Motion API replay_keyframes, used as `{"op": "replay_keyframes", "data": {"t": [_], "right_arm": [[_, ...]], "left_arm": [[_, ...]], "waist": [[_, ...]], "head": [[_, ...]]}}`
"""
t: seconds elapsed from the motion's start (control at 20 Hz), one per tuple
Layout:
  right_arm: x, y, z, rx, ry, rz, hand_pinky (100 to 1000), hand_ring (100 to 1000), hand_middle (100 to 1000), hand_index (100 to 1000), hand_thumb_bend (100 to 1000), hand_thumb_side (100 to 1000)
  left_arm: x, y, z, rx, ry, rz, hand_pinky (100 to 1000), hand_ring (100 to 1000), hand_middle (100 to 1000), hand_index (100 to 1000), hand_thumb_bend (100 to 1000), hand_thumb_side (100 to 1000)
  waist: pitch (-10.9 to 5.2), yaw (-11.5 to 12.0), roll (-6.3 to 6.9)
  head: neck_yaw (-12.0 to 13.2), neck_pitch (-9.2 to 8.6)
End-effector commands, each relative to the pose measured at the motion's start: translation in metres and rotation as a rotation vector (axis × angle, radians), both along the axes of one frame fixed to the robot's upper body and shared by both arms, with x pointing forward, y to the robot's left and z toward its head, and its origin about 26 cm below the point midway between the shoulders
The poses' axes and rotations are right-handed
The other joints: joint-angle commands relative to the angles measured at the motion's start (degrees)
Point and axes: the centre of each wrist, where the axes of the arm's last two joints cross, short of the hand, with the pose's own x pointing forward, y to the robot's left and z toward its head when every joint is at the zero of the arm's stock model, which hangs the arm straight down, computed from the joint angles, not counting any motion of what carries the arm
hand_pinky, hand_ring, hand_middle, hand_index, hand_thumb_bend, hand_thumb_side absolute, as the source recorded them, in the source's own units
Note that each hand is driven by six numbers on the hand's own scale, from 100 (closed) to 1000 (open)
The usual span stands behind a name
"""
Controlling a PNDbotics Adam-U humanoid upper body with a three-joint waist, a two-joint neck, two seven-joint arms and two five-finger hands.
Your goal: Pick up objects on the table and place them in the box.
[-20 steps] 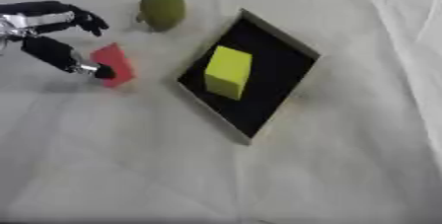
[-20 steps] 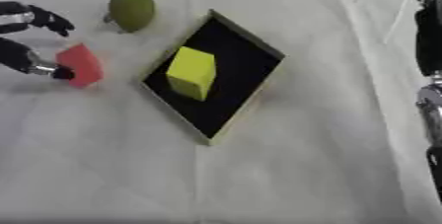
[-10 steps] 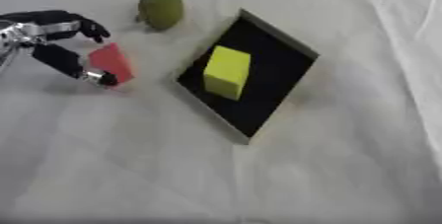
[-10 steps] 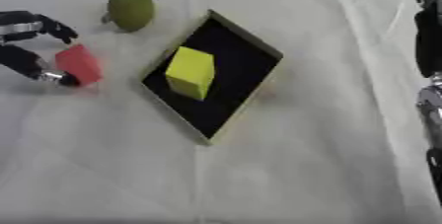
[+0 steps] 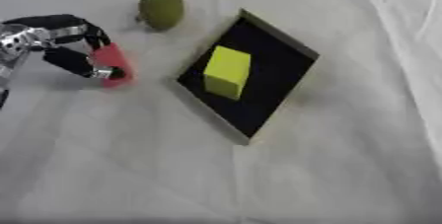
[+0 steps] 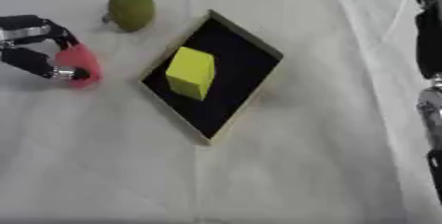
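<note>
Red block [image 5: 110,62] sits pinched between the curled fingers and thumb of the left hand [image 5: 65,45], left of the box [image 5: 285,90]. A good carry probably lifts it clear of the near rim and sets it beside the yellow cube [image 5: 226,71].

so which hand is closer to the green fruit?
Left. The left hand holds the red block just below-left of the green fruit. Only part of the right hand shows at the far right edge.
</note>
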Motion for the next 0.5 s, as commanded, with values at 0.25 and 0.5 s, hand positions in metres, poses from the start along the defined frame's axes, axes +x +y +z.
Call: {"op": "replay_keyframes", "data": {"t": [0.25,0.5], "right_arm": [[-0.004,0.000,0.006,-0.012,-0.018,0.004,846,879,709,776,100,665],[-0.004,0.000,0.006,-0.009,-0.015,0.002,846,879,709,776,100,665]], "left_arm": [[-0.010,0.003,0.031,-0.063,-0.067,-0.006,900,772,578,774,320,669],[-0.019,0.000,0.046,-0.078,-0.078,-0.043,851,729,552,747,100,324]], "waist": [[-1.23,0.1,0.00],[-1.33,0.3,-0.02]], "head": [[0.0,-0.16],[-0.2,-0.24]]}}
